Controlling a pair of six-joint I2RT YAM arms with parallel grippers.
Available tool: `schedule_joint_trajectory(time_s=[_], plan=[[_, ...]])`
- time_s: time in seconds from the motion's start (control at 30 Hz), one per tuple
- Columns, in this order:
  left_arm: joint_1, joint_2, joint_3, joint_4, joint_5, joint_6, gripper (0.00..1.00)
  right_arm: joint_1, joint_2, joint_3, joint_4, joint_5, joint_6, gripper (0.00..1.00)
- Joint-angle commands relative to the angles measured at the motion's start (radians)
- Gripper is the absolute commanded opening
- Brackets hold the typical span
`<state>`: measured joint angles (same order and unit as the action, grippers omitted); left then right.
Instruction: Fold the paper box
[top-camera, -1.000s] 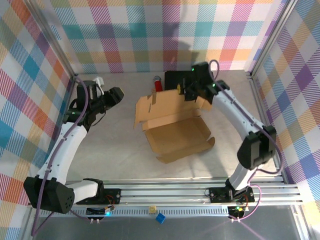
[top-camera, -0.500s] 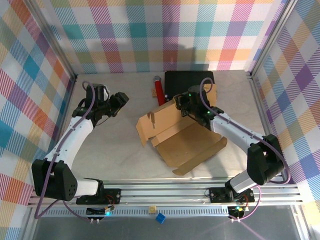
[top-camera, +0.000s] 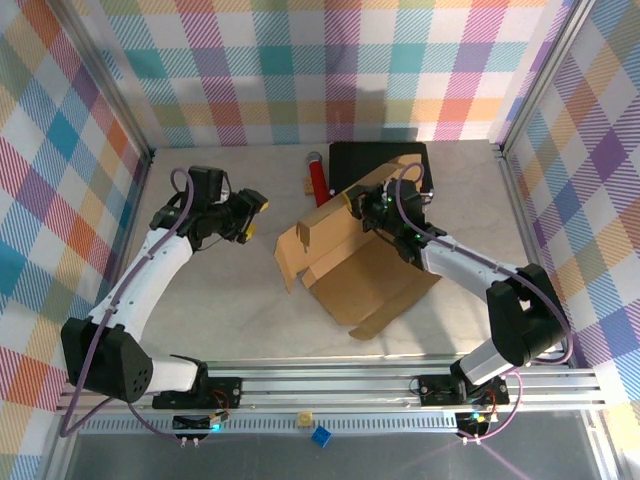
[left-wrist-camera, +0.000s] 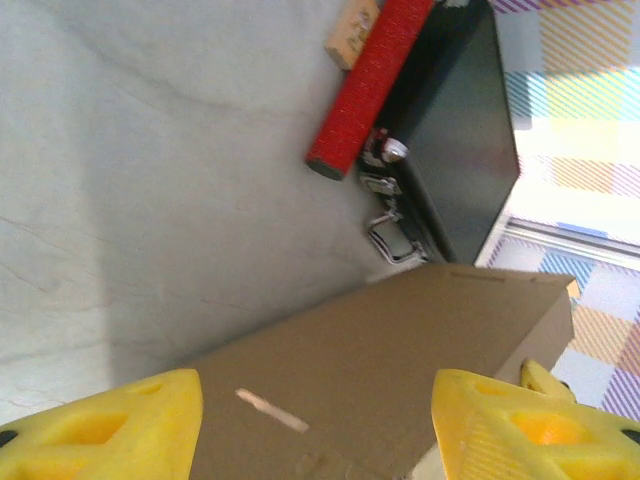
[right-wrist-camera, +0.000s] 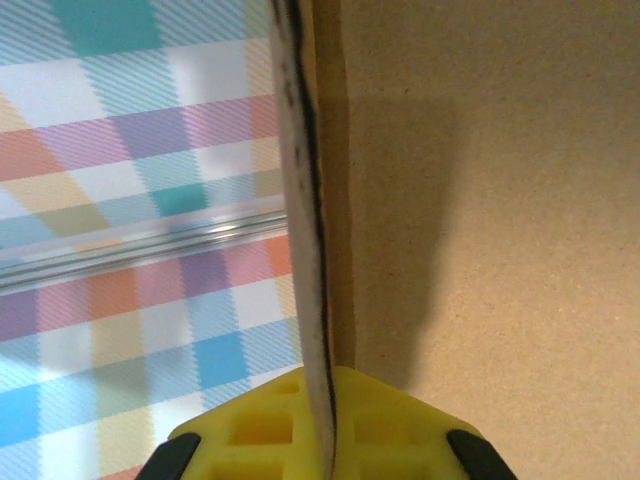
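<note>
My right claw (top-camera: 371, 206) pinches the raised rear wall of the paper box (top-camera: 372, 282), which lies half-unfolded in the middle of the table (top-camera: 225, 305) just before the black case (top-camera: 378, 160), while my left claw (top-camera: 253, 212) hangs spread wide off its left side.

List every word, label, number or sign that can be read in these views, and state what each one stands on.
There is no readable text in any view.
paper box: plain brown cardboard, no print.
black case: no label or brand visible.
red cylinder: no marking visible.
small blue block on the front rail: too small to tell whether it carries any marking.
</note>
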<state>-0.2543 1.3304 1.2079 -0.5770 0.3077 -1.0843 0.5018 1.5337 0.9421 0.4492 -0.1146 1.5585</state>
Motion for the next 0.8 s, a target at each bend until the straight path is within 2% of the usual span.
schedule_joint_trajectory(time_s=[0.0, 0.13, 0.27, 0.4, 0.63, 0.77], plan=[[-0.008, 0.03, 0.025, -0.057, -0.026, -0.078, 0.62, -0.024, 0.038, 0.0, 0.175, -0.04, 0.023, 0.0], [-0.015, 0.075, 0.026, -0.041, 0.016, -0.14, 0.62, -0.03, 0.048, -0.002, 0.227, -0.068, 0.028, 0.0], [-0.047, 0.093, 0.035, -0.036, -0.009, -0.17, 0.63, -0.03, 0.023, -0.061, 0.244, -0.077, 0.037, 0.0], [-0.058, 0.096, 0.019, -0.025, -0.015, -0.155, 0.63, -0.03, 0.025, -0.142, 0.34, -0.093, 0.059, 0.0], [-0.066, 0.119, 0.01, -0.021, -0.016, -0.093, 0.62, -0.031, 0.144, -0.195, 0.569, -0.148, 0.092, 0.0], [-0.071, 0.117, 0.002, -0.026, -0.019, -0.081, 0.62, -0.035, 0.129, -0.247, 0.591, -0.155, 0.089, 0.0]])
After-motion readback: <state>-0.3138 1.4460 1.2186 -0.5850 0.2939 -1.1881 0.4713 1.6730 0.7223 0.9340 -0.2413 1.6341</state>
